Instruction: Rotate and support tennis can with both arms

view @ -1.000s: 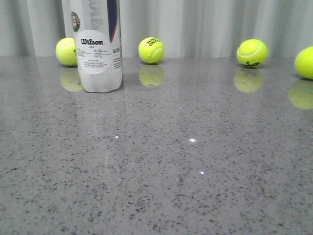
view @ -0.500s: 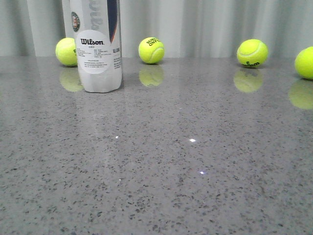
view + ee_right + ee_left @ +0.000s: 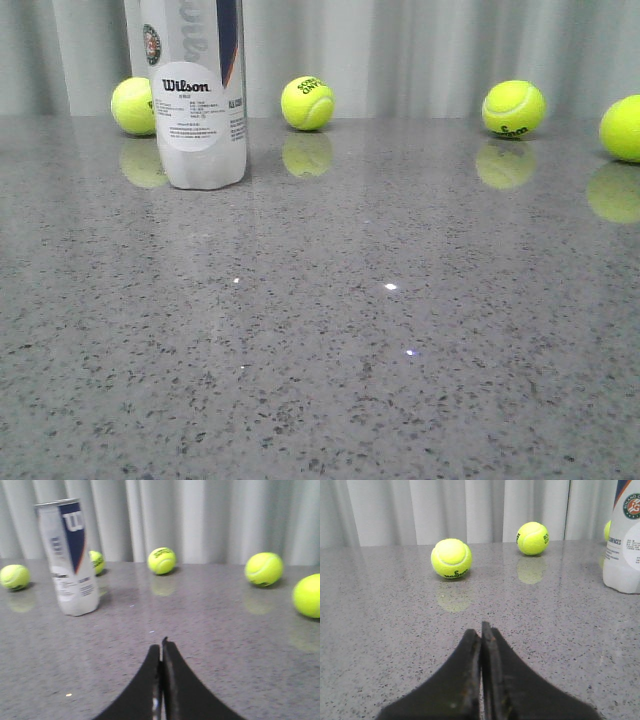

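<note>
The tennis can [image 3: 196, 95] stands upright on the grey table [image 3: 400, 330], at the far left side in the front view, with one tennis ball [image 3: 133, 105] just behind it on the left and another ball [image 3: 307, 102] near it on the right; two more balls [image 3: 514, 108] lie well apart, further to the right. The left gripper [image 3: 481, 630] is clenched, its fingers pressed together with nothing between them, and it hangs low over the bare table with the can off to one side; the right gripper [image 3: 161, 647] is clenched and empty too, with the can [image 3: 67, 557] well apart from it. The task seems not yet begun, because neither arm touches the can. The risks come from the shape of the can, I think: it is tall and narrow, so a push from one finger high on its wall can tip it over before the second arm gives support; if it falls, it can roll and strike the balls close to it. The plastic wall looks smooth, so a grasp may slip during the turn; also the jaws must open first, otherwise they only knock the can.
</note>
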